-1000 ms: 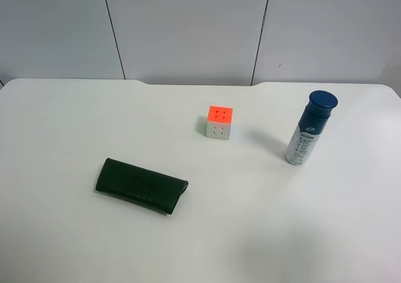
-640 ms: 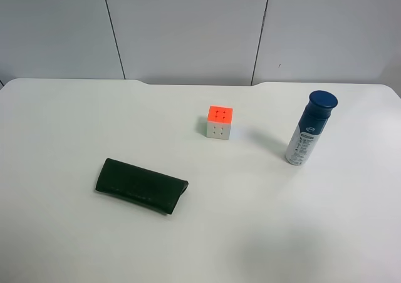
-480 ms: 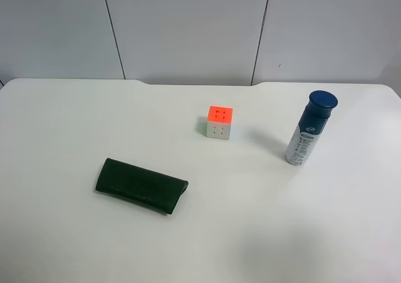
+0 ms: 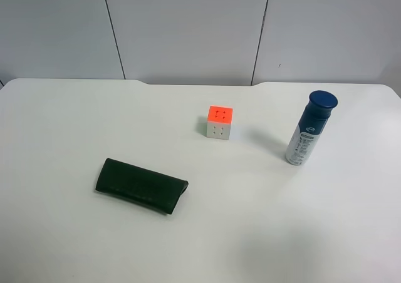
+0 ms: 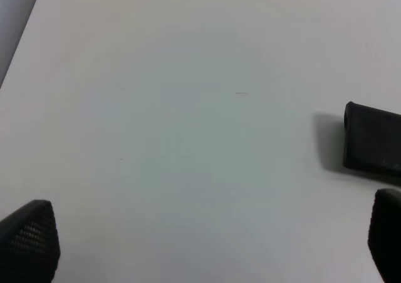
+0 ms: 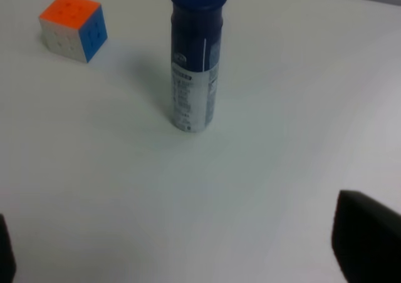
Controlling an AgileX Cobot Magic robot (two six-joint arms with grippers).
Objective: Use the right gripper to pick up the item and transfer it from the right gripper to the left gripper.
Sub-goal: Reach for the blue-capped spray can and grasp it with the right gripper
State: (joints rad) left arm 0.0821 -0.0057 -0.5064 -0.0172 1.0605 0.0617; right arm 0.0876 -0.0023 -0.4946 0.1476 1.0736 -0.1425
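The item, a white bottle with a blue label and dark blue cap, stands upright at the right of the white table in the exterior high view. In the right wrist view the bottle stands ahead of my right gripper. That gripper is open and empty, with only its black fingertips showing at the frame edges. My left gripper is open and empty above bare table, fingertips wide apart. Neither arm shows in the exterior high view.
An orange-and-white puzzle cube sits mid-table, left of the bottle, and shows in the right wrist view. A flat dark case lies at the front left; its end shows in the left wrist view. A grey panelled wall backs the table.
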